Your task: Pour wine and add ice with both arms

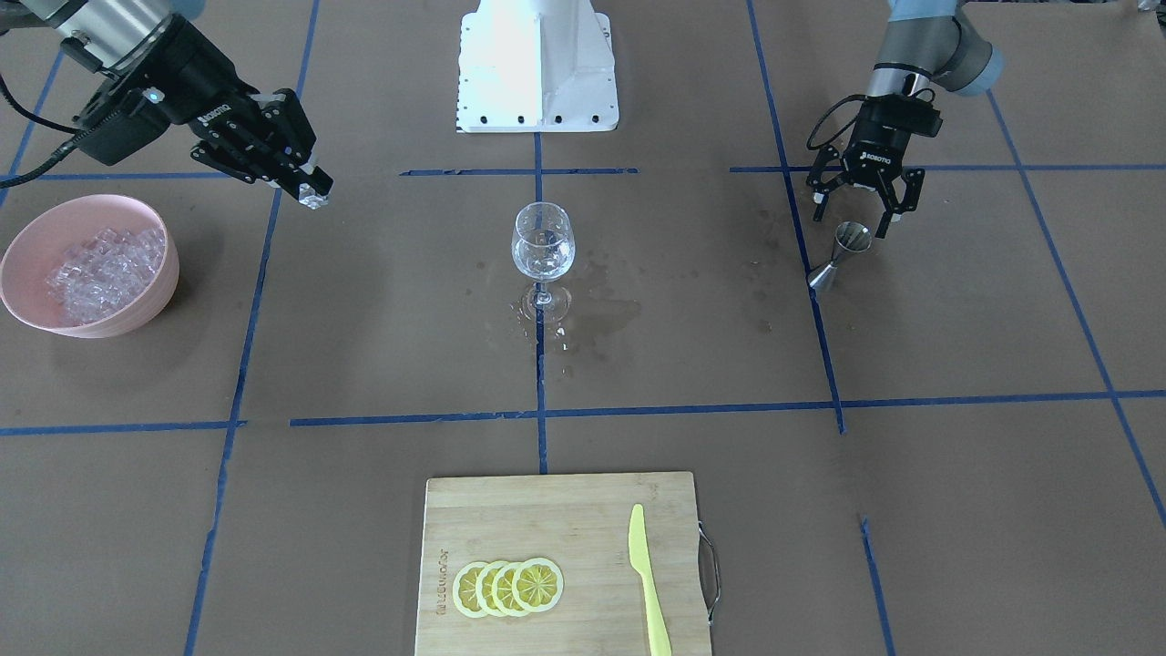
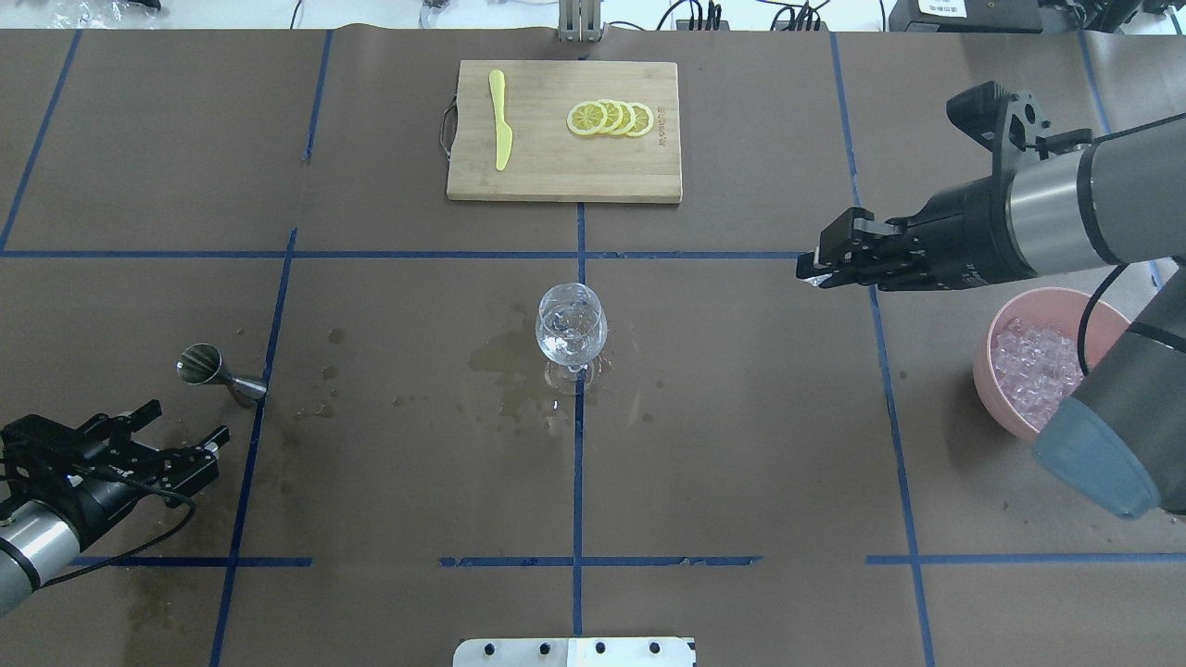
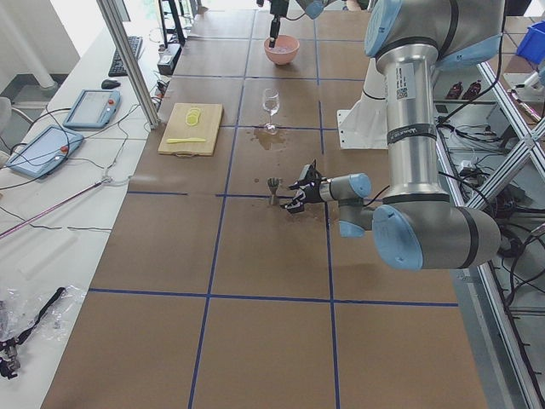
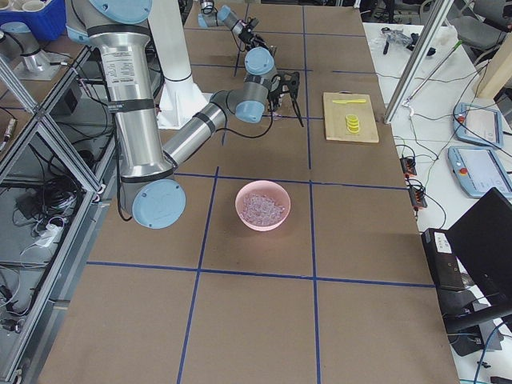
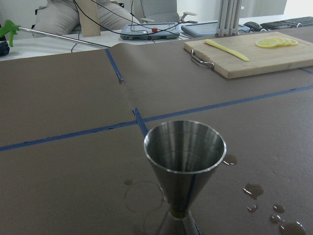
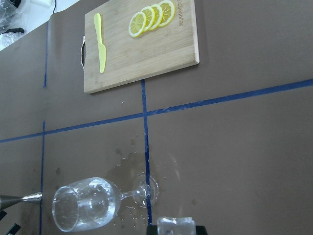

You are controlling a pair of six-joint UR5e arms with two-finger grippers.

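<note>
Along the robot's own edge of the table, toward its left end, the left gripper (image 2: pixel 190 421) is hanging empty with its fingers spread, just beside the steel jigger (image 2: pixel 211 371). The jigger is standing upright and is looking empty in the wrist view. Near the right edge, the pink bowl (image 2: pixel 996 320) is holding a heap of ice (image 1: pixel 105 264).

Farther out, at the middle of the table, the wine glass (image 2: pixel 572 326) is standing upright on a wet patch (image 2: pixel 500 357). The wine (image 1: pixel 543 264) is showing only as a little clear liquid low in the bowl of the glass, and I cannot tell if any cube is lying in it.

A little beyond, the right gripper (image 2: pixel 808 274) is pinching one ice cube (image 1: pixel 316 196) at its fingertips, raised over the table and well apart from the glass. The right arm is reaching out, with its gripper pointing steeply down toward the middle.

I am judging the cube to be light, hard and probably wet, so it may slip. Holding it across two flat faces with modest force is seeming safest. The glass is looking thin and top-heavy, so a low release over its rim is looking wise.
</note>
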